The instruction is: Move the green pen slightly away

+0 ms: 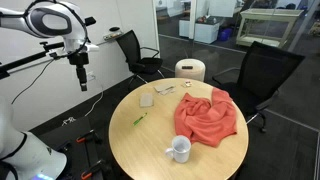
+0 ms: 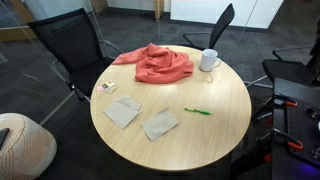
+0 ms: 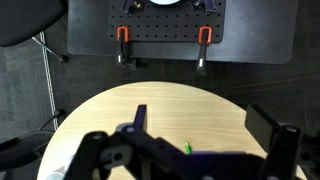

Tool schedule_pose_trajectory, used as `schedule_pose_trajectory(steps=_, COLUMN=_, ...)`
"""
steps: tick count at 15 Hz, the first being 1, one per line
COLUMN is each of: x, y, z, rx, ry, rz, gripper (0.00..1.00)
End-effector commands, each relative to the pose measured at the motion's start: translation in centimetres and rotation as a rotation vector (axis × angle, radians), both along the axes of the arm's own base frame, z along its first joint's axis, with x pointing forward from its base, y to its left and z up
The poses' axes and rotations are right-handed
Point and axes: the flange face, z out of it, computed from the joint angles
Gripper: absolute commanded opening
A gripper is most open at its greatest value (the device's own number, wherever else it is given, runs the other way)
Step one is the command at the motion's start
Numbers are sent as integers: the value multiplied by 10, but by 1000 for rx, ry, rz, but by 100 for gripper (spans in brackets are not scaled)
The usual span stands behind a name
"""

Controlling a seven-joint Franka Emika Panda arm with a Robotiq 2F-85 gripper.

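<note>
1. Tool state. The black two-finger gripper point(image 1: 84, 82) hangs in the air at the upper left of the frame, beyond the table's edge and well apart from every object. In the wrist view its fingers point(image 3: 140, 118) stand wide apart with nothing between them.
2. Task object. The thin lime-green pen point(image 1: 140, 119) lies flat on the round pale-wood table point(image 1: 135, 150), left of centre. It sits between the flat grey-white pieces point(image 1: 146, 99) and the white ceramic mug point(image 1: 180, 149) and touches neither.
3. Risk, missed grasp. The pen is slim and lies low, so a descent slightly off its axis would probably close on bare wood or flick it aside.
4. Risk, rolling. If the barrel is round, a nudge may send it farther than "slightly".
5. Risk, collision. An overlong sweep could reach the mug or the crumpled coral-red cloth point(image 2: 158, 62).
6. Hard to make out. In the wrist view only a sliver of the pen point(image 3: 187, 149) shows, low in the frame above the dark gripper body. In both exterior views it is too small to tell cap end from tip.
</note>
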Motion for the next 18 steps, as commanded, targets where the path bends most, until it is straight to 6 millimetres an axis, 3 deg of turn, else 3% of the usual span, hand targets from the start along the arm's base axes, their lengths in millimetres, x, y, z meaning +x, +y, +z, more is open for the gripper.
schedule_pose_trajectory(steps=1, x=0, y=0, z=0, rx=0, ry=1, rz=0, gripper=100)
schedule_pose_trajectory(steps=6, x=0, y=0, z=0, rx=0, ry=1, rz=0, gripper=100)
schedule_pose_trajectory(steps=9, x=9, y=-6, z=-14, rx=16, ry=-5, rz=-1, gripper=100)
schedule_pose_trajectory(steps=11, x=17, y=-14, z=-31, rx=55, ry=-19, rz=4, gripper=100)
schedule_pose_trajectory(steps=18, x=36, y=-46, z=-117, rx=156, ry=-72, rz=121, gripper=100)
